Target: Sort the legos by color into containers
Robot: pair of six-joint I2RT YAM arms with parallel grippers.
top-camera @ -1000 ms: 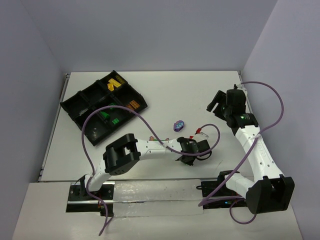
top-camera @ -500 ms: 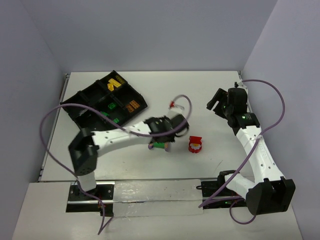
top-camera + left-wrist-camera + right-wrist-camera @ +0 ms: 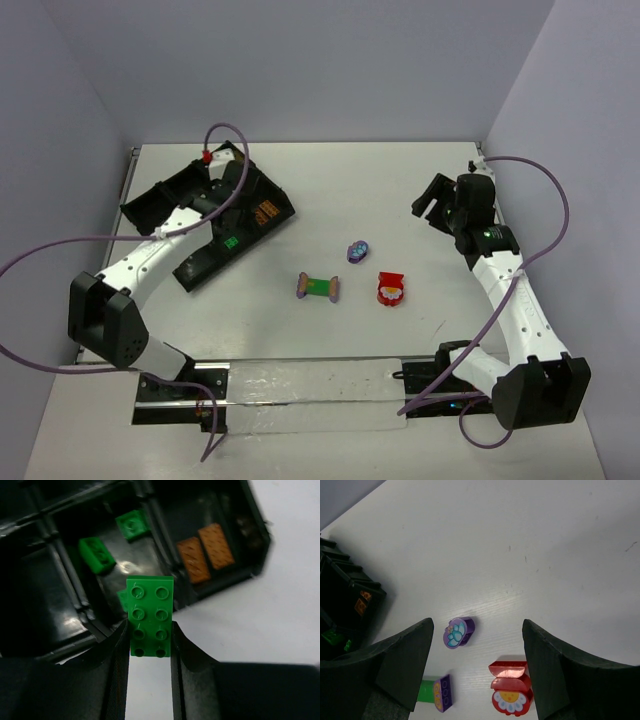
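Green plate [image 3: 150, 615] sits clamped in our left claw [image 3: 150, 635], which has swung from the middle of the table [image 3: 420, 200] to the tray [image 3: 150, 205], at the edge of the compartment holding green bricks [image 3: 97, 555] (a release looks next). Our right claw [image 3: 477, 627] hangs apart and empty above the unsorted purple brick [image 3: 357, 250], green bar [image 3: 319, 287] and red-and-white brick [image 3: 390, 289].

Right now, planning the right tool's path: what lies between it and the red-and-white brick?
Only bare table, in the top view, from right tool to red-and-white brick; the purple brick sits aside.
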